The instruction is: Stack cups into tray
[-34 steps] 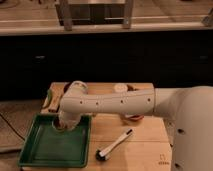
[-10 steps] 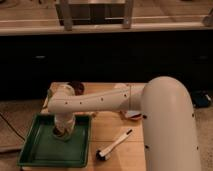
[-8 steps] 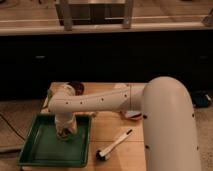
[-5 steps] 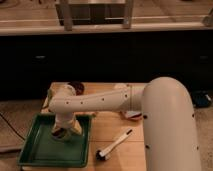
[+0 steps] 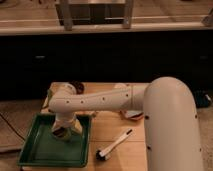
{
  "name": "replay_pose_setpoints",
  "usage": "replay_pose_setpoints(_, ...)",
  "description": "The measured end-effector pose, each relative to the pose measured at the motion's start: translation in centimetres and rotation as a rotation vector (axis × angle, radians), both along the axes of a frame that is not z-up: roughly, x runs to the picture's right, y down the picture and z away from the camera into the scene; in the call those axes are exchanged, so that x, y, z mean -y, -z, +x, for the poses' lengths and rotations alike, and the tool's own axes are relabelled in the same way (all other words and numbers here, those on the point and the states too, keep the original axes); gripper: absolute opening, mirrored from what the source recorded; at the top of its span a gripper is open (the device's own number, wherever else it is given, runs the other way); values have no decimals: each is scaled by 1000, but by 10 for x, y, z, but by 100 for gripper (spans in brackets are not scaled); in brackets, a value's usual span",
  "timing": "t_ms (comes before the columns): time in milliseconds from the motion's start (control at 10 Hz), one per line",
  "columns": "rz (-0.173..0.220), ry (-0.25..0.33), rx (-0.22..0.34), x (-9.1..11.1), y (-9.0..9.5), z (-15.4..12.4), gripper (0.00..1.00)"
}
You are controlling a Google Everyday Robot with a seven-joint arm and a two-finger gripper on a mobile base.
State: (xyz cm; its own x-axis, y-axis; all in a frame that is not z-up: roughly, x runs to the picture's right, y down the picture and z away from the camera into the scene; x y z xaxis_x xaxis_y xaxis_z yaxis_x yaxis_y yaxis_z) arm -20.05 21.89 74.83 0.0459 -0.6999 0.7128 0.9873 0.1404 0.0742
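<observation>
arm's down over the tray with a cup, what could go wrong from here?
1. The gripper sits low inside the tray, jaws open around an olive cup; lifting carelessly could drag or tip it.
2. The arm spans the table close to the dark bowl behind it; a swing back might knock it.

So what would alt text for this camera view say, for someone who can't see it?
A white robot arm reaches down into a green tray on a wooden table, its gripper over the tray by an olive cup. A brush lies right of the tray.
</observation>
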Motion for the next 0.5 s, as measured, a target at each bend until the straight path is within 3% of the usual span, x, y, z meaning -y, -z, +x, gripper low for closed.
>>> replay_pose_setpoints(500,21,-8,6,23,14,3,80)
